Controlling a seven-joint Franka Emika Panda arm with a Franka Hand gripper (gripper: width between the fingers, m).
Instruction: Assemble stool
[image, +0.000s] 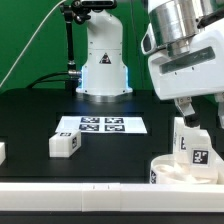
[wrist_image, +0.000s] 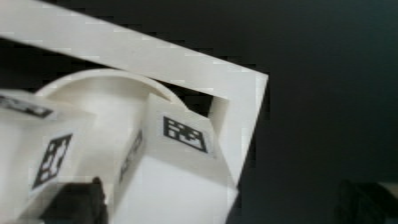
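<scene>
The white ring-shaped seat (image: 172, 172) lies at the front of the exterior view's right, in the corner of the border rails. A blocky white leg (image: 193, 146) with square tags stands up from it. My gripper (image: 200, 118) hangs right over this leg, jaws open on either side of its top. In the wrist view the leg (wrist_image: 169, 150) rises from the seat (wrist_image: 98, 90). One dark finger (wrist_image: 75, 200) lies against the leg and the other finger (wrist_image: 370, 200) stands well apart from it. A loose leg (image: 65, 144) lies on the table at the exterior view's left.
The marker board (image: 100, 125) lies flat mid-table. A long white border rail (image: 70, 190) runs along the front edge, and its corner (wrist_image: 222, 75) frames the seat. Another white part (image: 2, 152) shows at the far left edge. The arm's base (image: 103, 60) stands behind.
</scene>
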